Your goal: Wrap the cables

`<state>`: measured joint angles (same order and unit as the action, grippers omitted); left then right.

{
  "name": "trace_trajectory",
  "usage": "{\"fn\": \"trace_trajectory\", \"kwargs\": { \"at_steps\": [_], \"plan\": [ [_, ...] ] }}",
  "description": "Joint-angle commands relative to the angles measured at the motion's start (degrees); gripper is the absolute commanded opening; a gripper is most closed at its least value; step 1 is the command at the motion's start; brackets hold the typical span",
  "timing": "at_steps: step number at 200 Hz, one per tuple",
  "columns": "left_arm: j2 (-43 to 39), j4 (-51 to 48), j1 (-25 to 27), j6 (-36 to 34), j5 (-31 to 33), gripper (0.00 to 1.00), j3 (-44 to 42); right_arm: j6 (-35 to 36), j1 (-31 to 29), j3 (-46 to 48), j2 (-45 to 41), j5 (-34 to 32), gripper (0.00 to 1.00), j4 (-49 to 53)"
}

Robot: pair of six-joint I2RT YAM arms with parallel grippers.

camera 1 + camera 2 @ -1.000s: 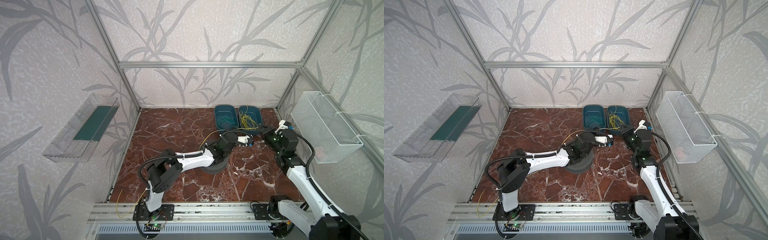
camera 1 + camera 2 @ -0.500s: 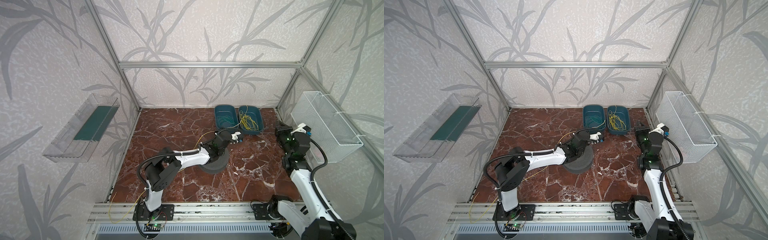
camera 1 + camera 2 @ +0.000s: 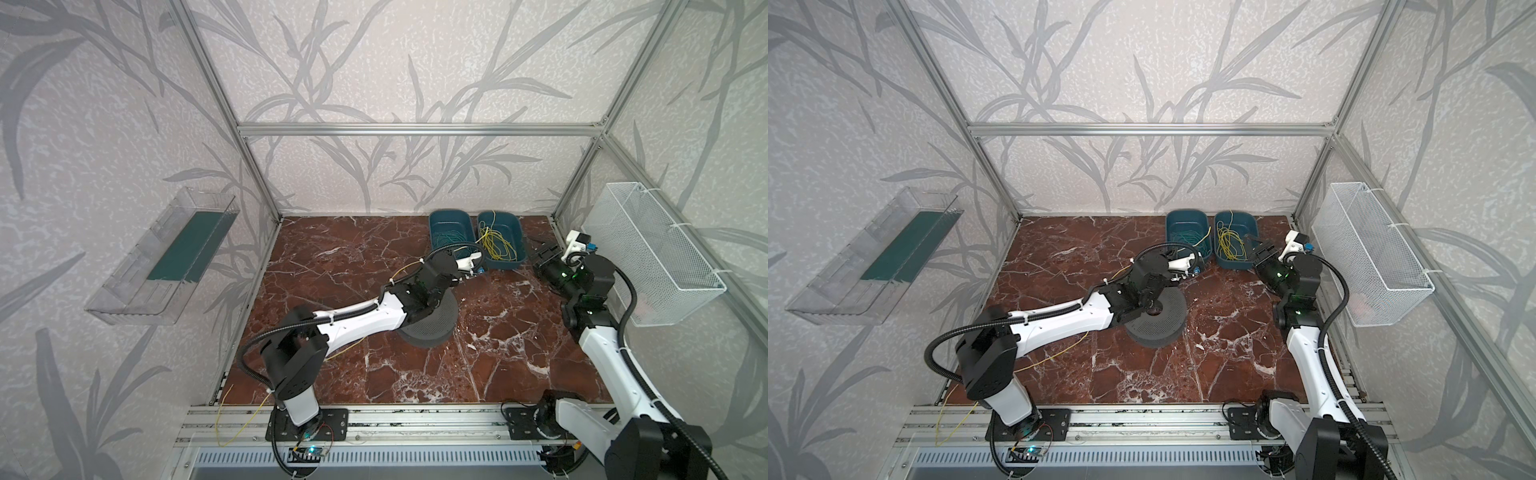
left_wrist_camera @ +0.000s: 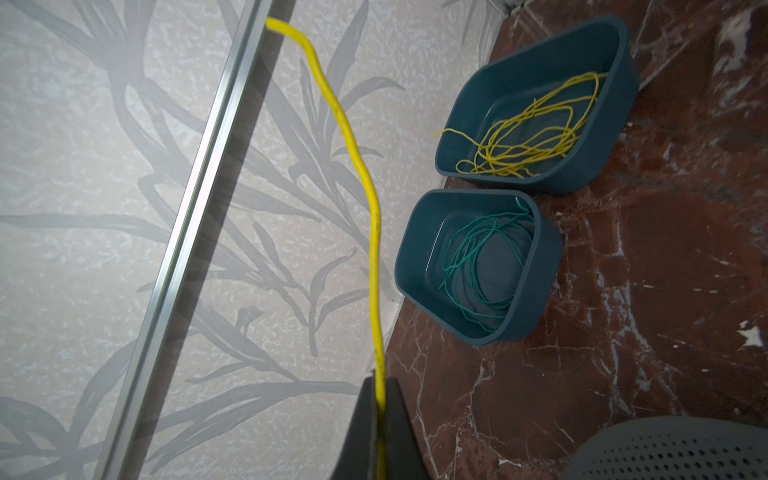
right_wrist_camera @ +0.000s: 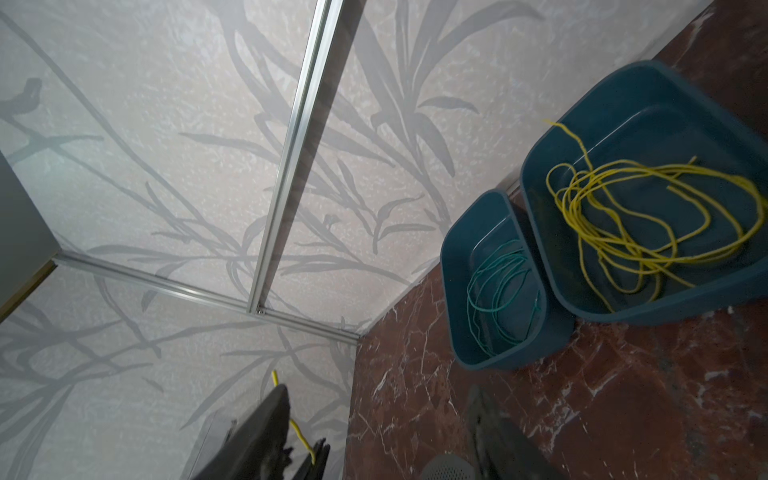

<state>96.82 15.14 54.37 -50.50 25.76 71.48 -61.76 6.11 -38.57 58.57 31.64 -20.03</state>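
In the left wrist view my left gripper [image 4: 379,384] is shut on a thin yellow cable [image 4: 353,145] that runs straight out past its tips. In both top views this gripper [image 3: 478,270] hangs over the floor just in front of the bins. The same cable [image 3: 405,269] trails back along the arm, and under it more yellow cable [image 3: 347,349] lies on the floor. My right gripper [image 3: 540,253] [image 5: 378,432] is open and holds nothing, to the right of the bins. More yellow cables [image 3: 498,245] lie tangled in the right teal bin [image 3: 517,232].
The left teal bin [image 3: 436,220] holds green cables [image 3: 451,241]. A dark perforated round disc [image 3: 434,326] sits mid-floor under the left wrist. A white wire basket [image 3: 656,249] hangs on the right wall and a clear tray [image 3: 158,257] on the left wall.
The right gripper has opened. The left gripper stays shut on the cable and has shifted slightly to the left.
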Motion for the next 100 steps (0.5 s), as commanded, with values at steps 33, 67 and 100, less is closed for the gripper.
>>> {"fn": "trace_trajectory", "kwargs": {
  "at_steps": [33,67,100],
  "plan": [
    [-6.3,-1.8,0.6,10.0,-10.4,0.00,-5.6,0.7,-6.2,2.1,-6.4,3.8,0.75,-3.8],
    [-7.5,-2.1,0.9,12.7,-13.3,0.00,-6.0,-1.3,-12.5,1.8,-4.0,1.6,0.76,-8.3],
    [-7.5,-2.6,1.2,12.2,-13.5,0.00,-4.9,2.3,-17.2,-2.1,0.7,1.6,0.73,-3.0]
  ]
}}
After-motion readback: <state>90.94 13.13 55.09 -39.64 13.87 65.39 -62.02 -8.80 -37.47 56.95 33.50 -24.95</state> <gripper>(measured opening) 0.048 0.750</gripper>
